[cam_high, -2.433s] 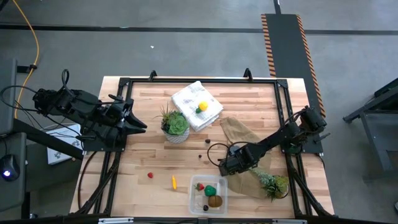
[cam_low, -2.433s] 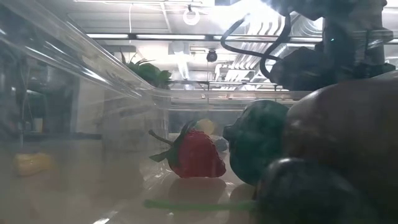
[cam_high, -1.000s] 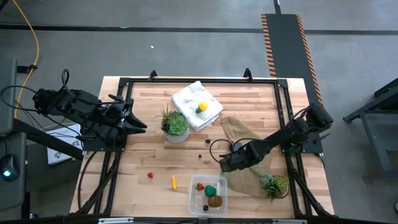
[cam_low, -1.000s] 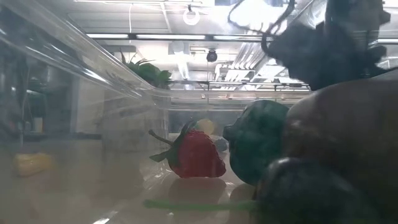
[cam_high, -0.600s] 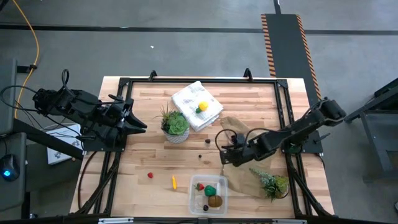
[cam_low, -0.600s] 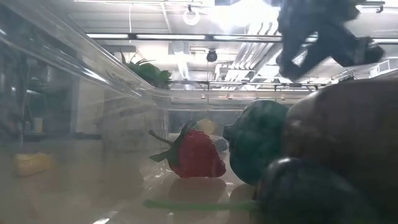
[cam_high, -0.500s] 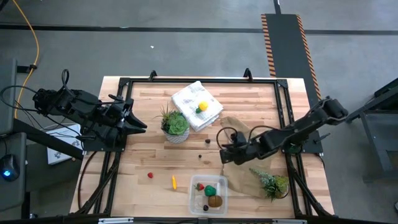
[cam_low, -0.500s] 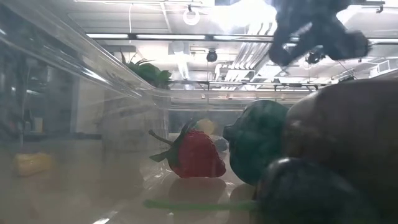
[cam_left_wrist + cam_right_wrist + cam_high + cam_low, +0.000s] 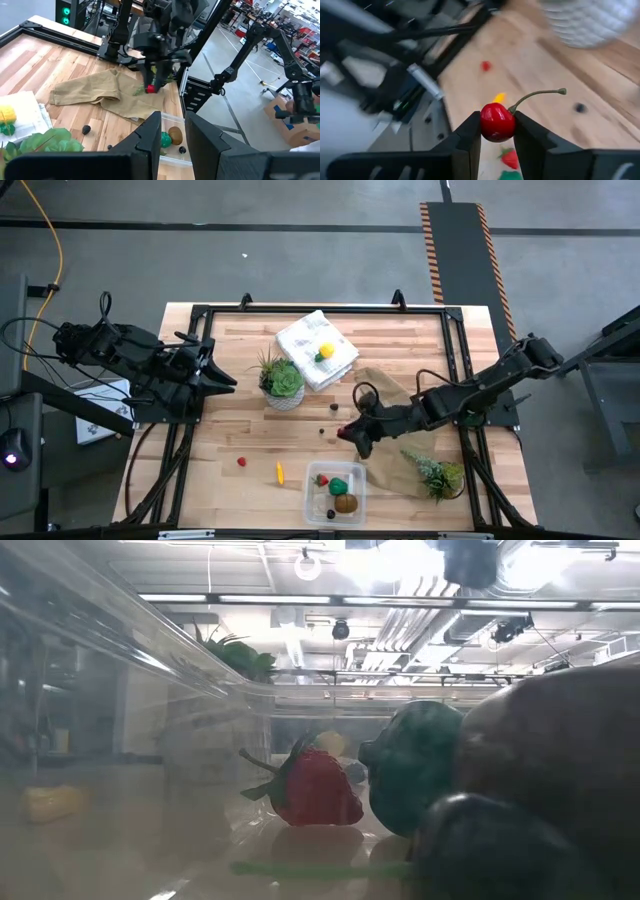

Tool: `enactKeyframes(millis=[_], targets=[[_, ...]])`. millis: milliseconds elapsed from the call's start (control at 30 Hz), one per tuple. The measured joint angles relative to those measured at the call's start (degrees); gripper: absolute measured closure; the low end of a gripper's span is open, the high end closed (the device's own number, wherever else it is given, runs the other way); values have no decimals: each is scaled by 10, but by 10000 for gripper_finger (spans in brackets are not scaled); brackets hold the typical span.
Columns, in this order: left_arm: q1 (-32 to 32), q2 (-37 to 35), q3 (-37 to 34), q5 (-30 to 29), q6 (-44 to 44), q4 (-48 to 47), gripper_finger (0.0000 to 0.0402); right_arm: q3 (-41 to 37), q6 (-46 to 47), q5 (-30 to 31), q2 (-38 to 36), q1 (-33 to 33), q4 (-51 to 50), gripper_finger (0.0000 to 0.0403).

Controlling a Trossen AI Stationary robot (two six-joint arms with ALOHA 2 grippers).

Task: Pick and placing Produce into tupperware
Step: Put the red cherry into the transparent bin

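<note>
While the right end effector (image 9: 496, 131) is pinching a red cherry (image 9: 497, 122), it should be centring over the tupperware (image 9: 335, 490) before releasing; left end effector (image 9: 171, 131) is waiting, fingers narrowly parted.

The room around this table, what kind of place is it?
Probably a robotics lab or workshop: bare concrete floor with hazard-striped matting, exposed ceiling ducts, and more robot arms on stands beyond the table.

Wooden table (image 9: 230, 390): cloth (image 9: 316, 348), potted succulent (image 9: 279, 380), folded tan fabric (image 9: 385, 392), tupperware (image 9: 312, 498).
</note>
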Motion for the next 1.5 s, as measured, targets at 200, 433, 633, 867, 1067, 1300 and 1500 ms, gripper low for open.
enactKeyframes(millis=[200, 433, 633, 867, 1067, 1300, 1500], targets=[[0, 2, 0, 0, -1, 0, 325, 0, -98, -112, 0, 0, 62, 320], [0, 17, 0, 0, -66, 1, 325, 0, -187, -217, 0, 5, 57, 320], [0, 43, 0, 0, -120, 1, 325, 0, -220, -252, 0, 10, 3, 320], [0, 78, 0, 0, -152, 1, 325, 69, -261, -234, 26, 31, -115, 320], [0, 95, 0, 9, -150, 0, 325, 178, -294, -221, 105, 36, -225, 320], [0, 93, 0, 72, -116, -1, 325, 296, -291, -223, 209, 34, -343, 320], [0, 92, 0, 149, -115, -1, 325, 387, -266, -216, 297, 32, -386, 320]])
